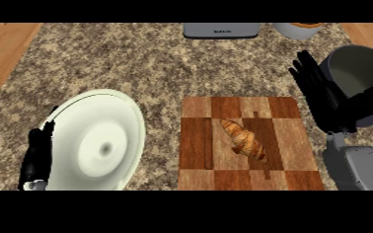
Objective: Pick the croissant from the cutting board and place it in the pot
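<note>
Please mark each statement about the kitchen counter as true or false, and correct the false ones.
1. The croissant lies on the cutting board. True.
2. The right hand is curled round the croissant. False: its fingers are straight and it is off the board's right edge, beside the pot.
3. The croissant is already inside the pot. False: it is on the board.
4. A pale round plate lies to the left of the cutting board. True.
5. The left hand shows at the plate's left edge. True.
</note>
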Available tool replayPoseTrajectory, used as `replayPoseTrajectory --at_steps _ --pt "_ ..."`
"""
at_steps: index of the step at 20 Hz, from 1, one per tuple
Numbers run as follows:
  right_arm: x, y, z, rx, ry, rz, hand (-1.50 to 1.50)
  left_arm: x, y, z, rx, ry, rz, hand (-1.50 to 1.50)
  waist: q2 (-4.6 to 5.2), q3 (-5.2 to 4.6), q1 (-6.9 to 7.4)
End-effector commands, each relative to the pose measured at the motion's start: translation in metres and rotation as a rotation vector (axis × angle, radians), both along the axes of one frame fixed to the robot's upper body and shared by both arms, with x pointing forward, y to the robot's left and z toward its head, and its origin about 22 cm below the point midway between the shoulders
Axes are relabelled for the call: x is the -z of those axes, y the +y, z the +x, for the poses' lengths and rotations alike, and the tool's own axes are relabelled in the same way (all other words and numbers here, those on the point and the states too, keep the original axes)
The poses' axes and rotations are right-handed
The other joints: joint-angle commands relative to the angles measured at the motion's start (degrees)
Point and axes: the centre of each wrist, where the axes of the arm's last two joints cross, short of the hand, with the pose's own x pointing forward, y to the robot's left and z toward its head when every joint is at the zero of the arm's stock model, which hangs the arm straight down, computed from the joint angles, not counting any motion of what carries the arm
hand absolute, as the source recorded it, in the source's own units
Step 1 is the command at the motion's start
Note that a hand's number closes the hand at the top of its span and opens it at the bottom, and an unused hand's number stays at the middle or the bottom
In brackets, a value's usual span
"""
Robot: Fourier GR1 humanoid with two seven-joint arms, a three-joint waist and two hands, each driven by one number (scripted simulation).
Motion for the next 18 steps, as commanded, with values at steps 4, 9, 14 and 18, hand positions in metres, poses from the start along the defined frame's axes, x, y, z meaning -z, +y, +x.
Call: replayPoseTrajectory --at_steps 4,9,14,18 --pt "-0.002 -0.037 -0.005 -0.077 0.172 -0.196 1.50 -0.035 0.008 0.001 0.107 -0.126 0.062 0.00 1.35 -0.95 0.51" --pt "-0.036 -0.061 -0.013 0.008 -0.270 -0.750 -1.50 -0.038 0.008 0.012 0.126 -0.119 0.034 0.00 0.89 -0.95 -1.58" --pt "0.028 -0.048 -0.070 -0.016 -0.400 -0.676 -1.50 -0.052 0.017 0.018 0.147 -0.139 0.020 0.00 1.36 -0.90 -1.18" --pt "-0.005 -0.060 -0.071 -0.115 -0.304 -0.729 -1.50 -0.060 0.006 0.018 0.167 -0.128 0.010 0.00 1.44 -0.95 -0.31"
